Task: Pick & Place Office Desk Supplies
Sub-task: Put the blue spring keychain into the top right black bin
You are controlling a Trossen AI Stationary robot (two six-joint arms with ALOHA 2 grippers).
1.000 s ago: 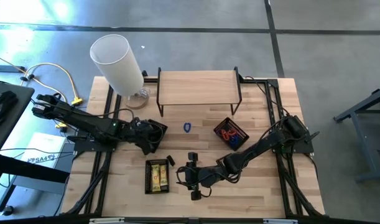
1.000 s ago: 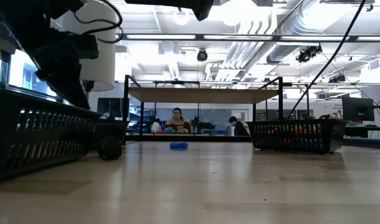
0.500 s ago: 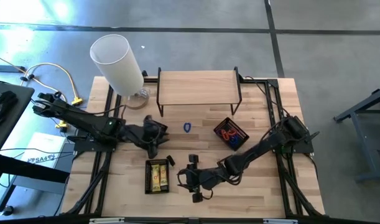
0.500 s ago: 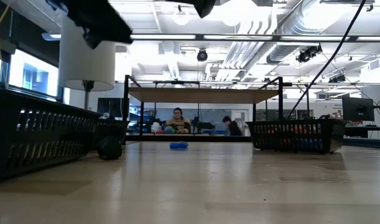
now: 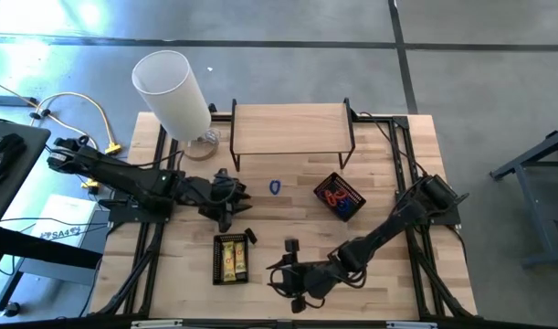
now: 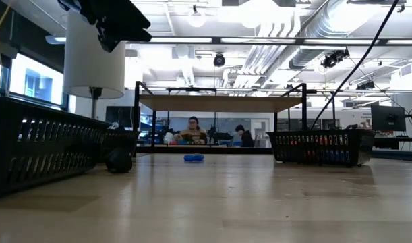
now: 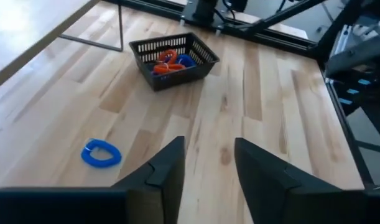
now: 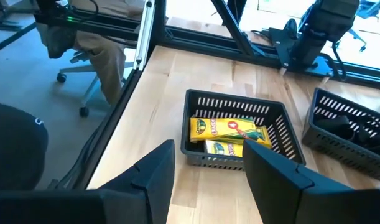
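My left gripper (image 5: 236, 194) (image 7: 208, 167) hangs open above the table's middle left, over a dark basket (image 8: 348, 132) of black pieces. A blue loop band (image 5: 275, 186) (image 7: 101, 154) (image 6: 193, 158) lies flat on the wood just to its right. Farther right stands a black basket (image 5: 339, 197) (image 7: 173, 59) of red and blue bands. My right gripper (image 5: 279, 276) (image 8: 208, 174) is open near the table's near edge, right of a black basket (image 5: 230, 259) (image 8: 237, 134) with yellow packets. A small black clip (image 5: 251, 236) (image 6: 118, 160) lies on the table between the grippers.
A wooden shelf on black legs (image 5: 292, 128) stands at the far edge, with a big white cylinder (image 5: 173, 90) on a foot at its left. Bare wood shows between the baskets. People sit in the room beyond the table (image 6: 192, 129).
My left gripper has risen off the table and shifted slightly toward the right, staying open. My right gripper has moved toward the table's near edge, still open. The blue band, the clip and the baskets have stayed where they were.
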